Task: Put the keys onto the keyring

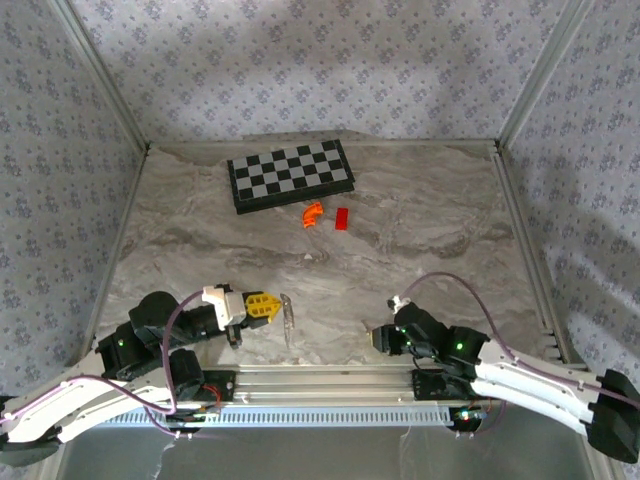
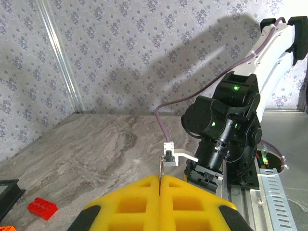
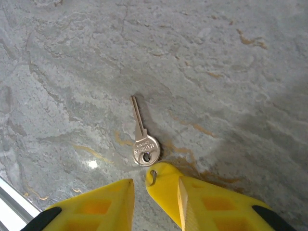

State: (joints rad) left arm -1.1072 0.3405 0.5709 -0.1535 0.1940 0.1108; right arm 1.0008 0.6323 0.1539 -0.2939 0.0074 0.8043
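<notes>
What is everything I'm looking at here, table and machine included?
checkerboard: one, black and white, far side of the table, left of centre
curved piece: one, orange, just in front of the checkerboard
block: one, red, right of the curved piece, not touching it
key: one, silver, flat on the table just ahead of the right gripper
keyring: one, pale silvery, thin, seen edge-on, pinched by the left gripper
table: one, grey marbled
walls: grey floral paper, three sides
left gripper: one, yellow fingers, shut on the keyring, near edge, left
right gripper: one, yellow fingers, slightly open, holding nothing, low by the key
</notes>
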